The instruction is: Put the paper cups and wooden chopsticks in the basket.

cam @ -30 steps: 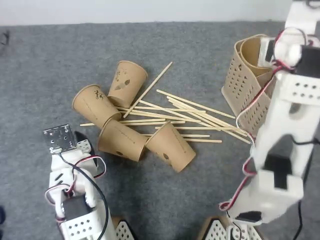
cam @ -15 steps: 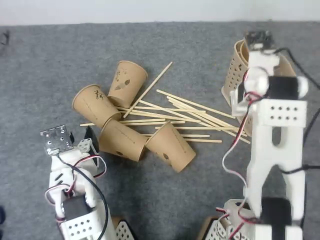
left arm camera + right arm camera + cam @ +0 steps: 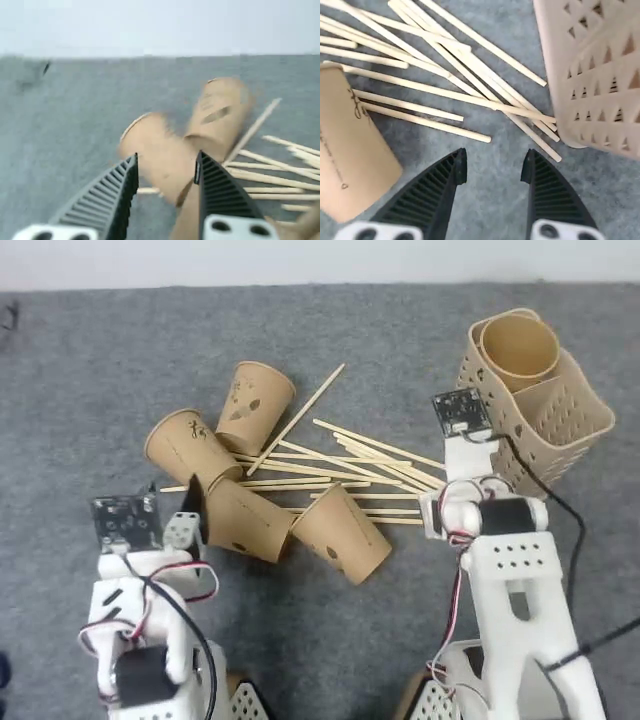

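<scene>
At 8 o'clock on the table (image 3: 100,360) the left gripper (image 3: 166,159) stands with its jaws apart, framing a paper cup (image 3: 157,152) that lies on its side among three other cups (image 3: 340,532). It should probably close lightly across the wall near the rim, so the paper does not buckle. The wooden chopsticks (image 3: 360,475) fan toward 3 o'clock, where the right gripper (image 3: 494,152) hangs, jaws apart and empty, just short of their ends. The basket (image 3: 478,380), at 2 o'clock, holds one cup (image 3: 520,345).
</scene>
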